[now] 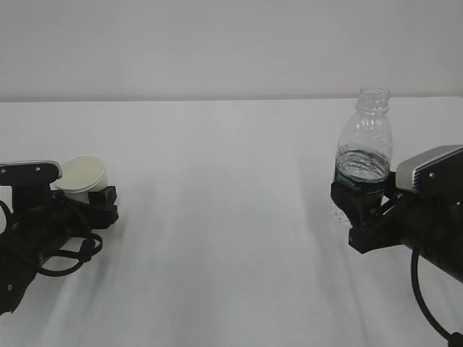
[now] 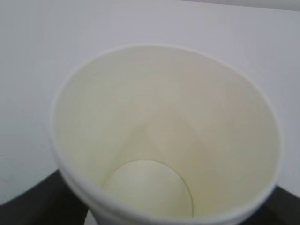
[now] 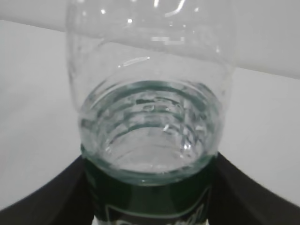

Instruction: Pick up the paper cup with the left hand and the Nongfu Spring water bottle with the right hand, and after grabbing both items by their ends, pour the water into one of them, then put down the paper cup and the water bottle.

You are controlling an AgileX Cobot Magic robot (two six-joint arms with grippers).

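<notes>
Left hand [image 1: 98, 196]: paper cup [image 1: 82, 176] sits between its fingers; grip state cannot be told. Right hand [image 1: 359, 208] fingers clamp the Nongfu Spring water bottle [image 1: 364, 153] at its label band, upright.

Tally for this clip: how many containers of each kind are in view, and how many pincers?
Small cream-white tapered paper cup: 1
Small clear ribbed plastic water bottle with dark green label band: 1
Black robot pincers, left and right: 2
Total: 4

Cream paper cup [image 1: 82, 177] tilted at table's left, clear uncapped green-banded bottle [image 1: 364, 148] upright at right
</notes>
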